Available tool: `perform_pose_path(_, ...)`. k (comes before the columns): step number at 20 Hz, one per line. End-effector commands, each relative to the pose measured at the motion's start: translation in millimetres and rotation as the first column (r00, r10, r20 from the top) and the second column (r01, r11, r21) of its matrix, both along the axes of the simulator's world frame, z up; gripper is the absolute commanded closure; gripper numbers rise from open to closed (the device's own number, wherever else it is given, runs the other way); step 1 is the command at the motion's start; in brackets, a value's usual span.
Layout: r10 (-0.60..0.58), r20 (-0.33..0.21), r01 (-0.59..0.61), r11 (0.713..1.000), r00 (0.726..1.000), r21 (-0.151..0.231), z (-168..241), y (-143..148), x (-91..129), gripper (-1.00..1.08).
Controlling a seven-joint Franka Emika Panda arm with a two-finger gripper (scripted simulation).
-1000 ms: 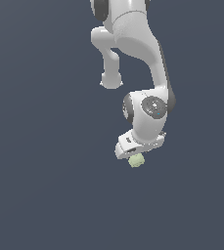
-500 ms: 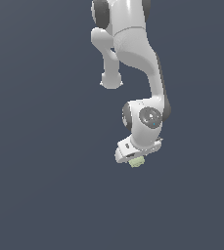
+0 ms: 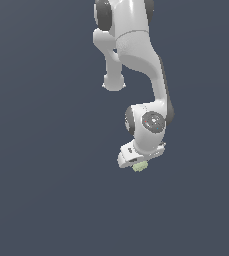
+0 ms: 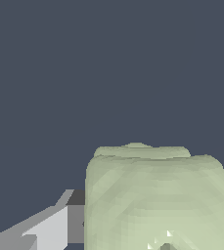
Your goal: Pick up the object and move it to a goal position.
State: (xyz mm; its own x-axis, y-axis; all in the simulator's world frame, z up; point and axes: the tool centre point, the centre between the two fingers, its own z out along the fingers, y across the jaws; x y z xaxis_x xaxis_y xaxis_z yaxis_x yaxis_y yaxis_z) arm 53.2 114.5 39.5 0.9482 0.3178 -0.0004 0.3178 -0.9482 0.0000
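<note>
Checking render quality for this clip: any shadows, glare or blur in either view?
Exterior view: flat even light, no cast shadows, the object tiny under the gripper. Wrist view: sharp, no glare, the object fills the lower middle and right of the frame and is cut off at the edge.

Open, featureless dark ground on every side of the arm point(image 3: 136, 55) in the exterior view, toward that view's left, right and below alike; no edge, wall or separate item anywhere to block a pass. Sole bulk in the space: the arm's own links, folded above the gripper point(image 3: 140, 159). Between the fingers point(image 4: 45, 229), room fully taken by the object point(image 4: 157, 200), pale green and filling the lower middle and right of the wrist view; beyond it, plain unbroken ground.
</note>
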Motion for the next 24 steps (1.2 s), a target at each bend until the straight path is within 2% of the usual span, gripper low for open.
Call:
perform_pose_path(1,0.000,0.000,0.000,1.000,1.000,0.000,0.0,0.1,0.1,1.08)
perform_pose_path(13,0.000,0.000,0.000,1.000,1.000,0.000,9.7,-8.4,-6.0,1.08)
perform_pose_path(24,0.000,0.000,0.000,1.000,1.000,0.000,59.3,-52.1,-36.8,1.08)
